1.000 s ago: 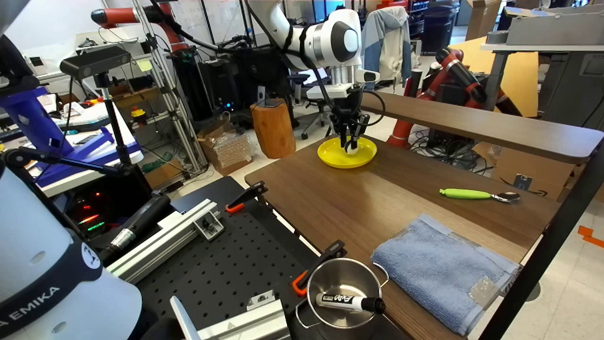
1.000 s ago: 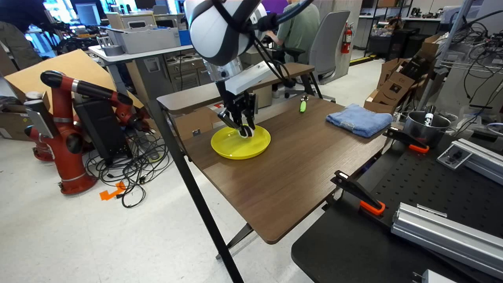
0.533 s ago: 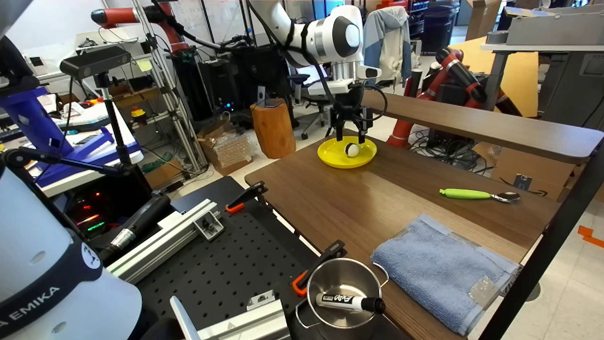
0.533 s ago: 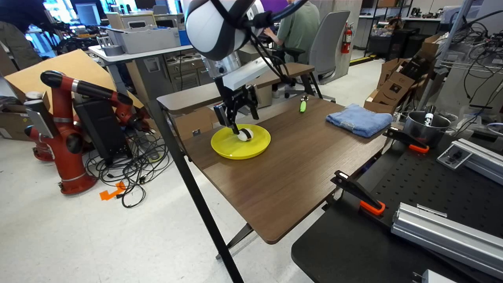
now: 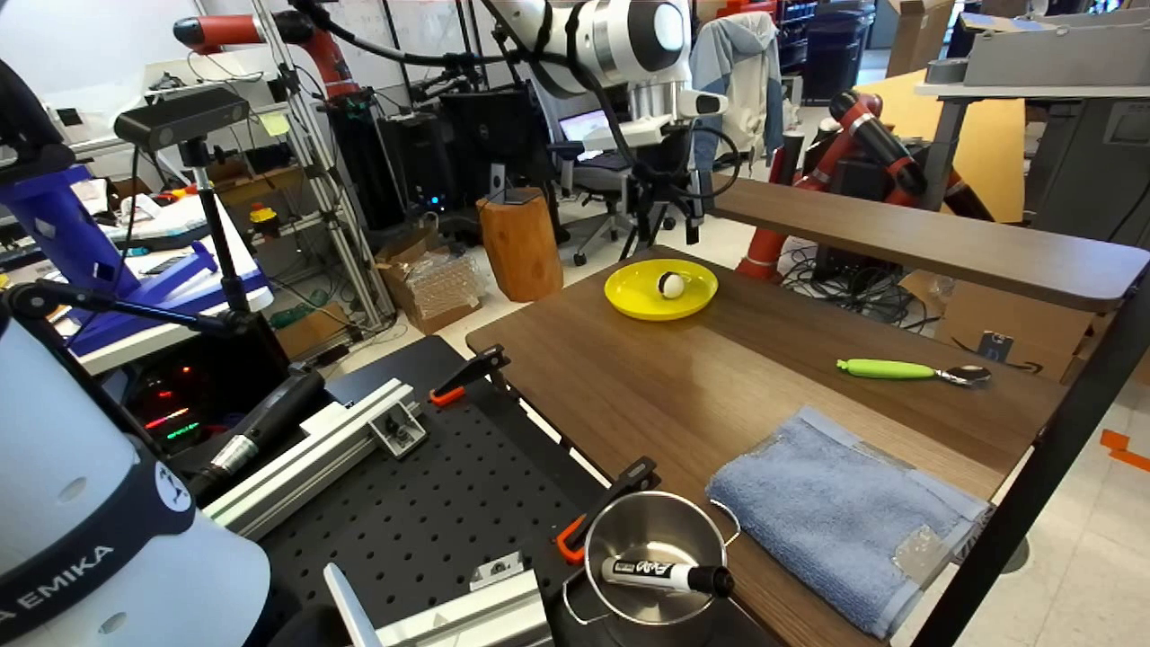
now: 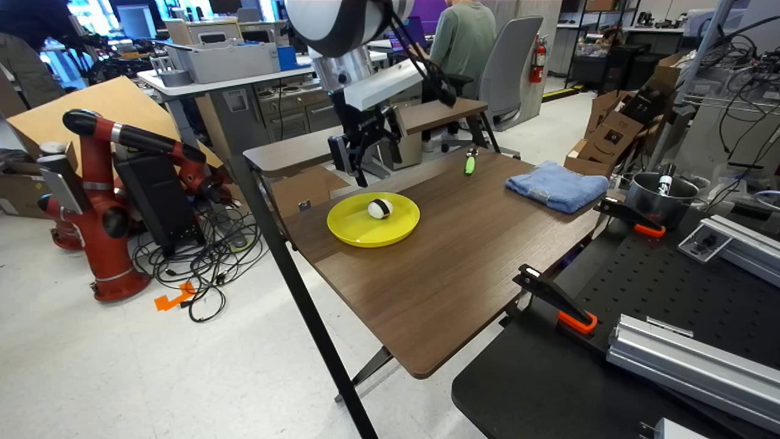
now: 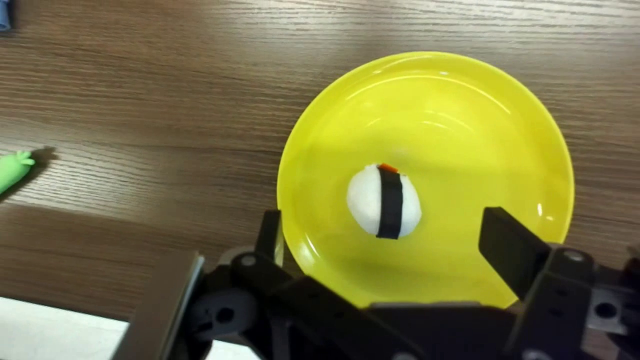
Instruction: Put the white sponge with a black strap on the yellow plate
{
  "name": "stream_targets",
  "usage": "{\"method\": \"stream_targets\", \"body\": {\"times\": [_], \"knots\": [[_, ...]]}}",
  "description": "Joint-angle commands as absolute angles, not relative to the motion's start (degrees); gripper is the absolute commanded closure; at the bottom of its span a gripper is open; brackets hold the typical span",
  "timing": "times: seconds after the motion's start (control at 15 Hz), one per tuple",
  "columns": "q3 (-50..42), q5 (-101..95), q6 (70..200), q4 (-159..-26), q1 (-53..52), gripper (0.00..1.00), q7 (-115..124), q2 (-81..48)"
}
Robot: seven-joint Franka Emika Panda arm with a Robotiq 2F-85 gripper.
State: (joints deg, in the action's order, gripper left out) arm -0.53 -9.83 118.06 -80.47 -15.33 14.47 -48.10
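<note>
The white sponge with a black strap (image 7: 364, 200) rests on the yellow plate (image 7: 460, 150), off the middle of it, with a bit of orange at one end. In both exterior views the sponge (image 5: 671, 286) lies in the plate (image 6: 359, 228) with nothing touching it from above. My gripper (image 6: 379, 174) hangs over the plate, clear of the sponge. Its two black fingers (image 7: 510, 247) are spread wide apart in the wrist view, with only air between them.
On the brown table lie a green-handled spoon (image 5: 898, 369) and a folded blue cloth (image 5: 835, 521). A steel pot (image 5: 620, 521) holding a marker stands by the table's edge. A raised wooden shelf (image 5: 898, 220) runs along one side, and black clamps (image 6: 551, 296) grip the table's edge.
A second ago the gripper was shut around the sponge down in the plate. It has let go and spread its fingers, then risen; the sponge has stayed in the plate.
</note>
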Motion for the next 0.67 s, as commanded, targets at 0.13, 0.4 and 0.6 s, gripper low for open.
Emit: {"method": "stream_targets", "body": {"times": [0.13, 0.4, 0.6], "knots": [[0.9, -9.1, 118.6, -93.0, -14.0, 0.0, 12.4, -34.3], [0.6, -10.1, 117.7, -91.4, -14.4, 0.0, 13.6, -35.0], [0.7, -10.1, 117.8, -92.1, -14.4, 0.0, 13.6, -35.0]]}}
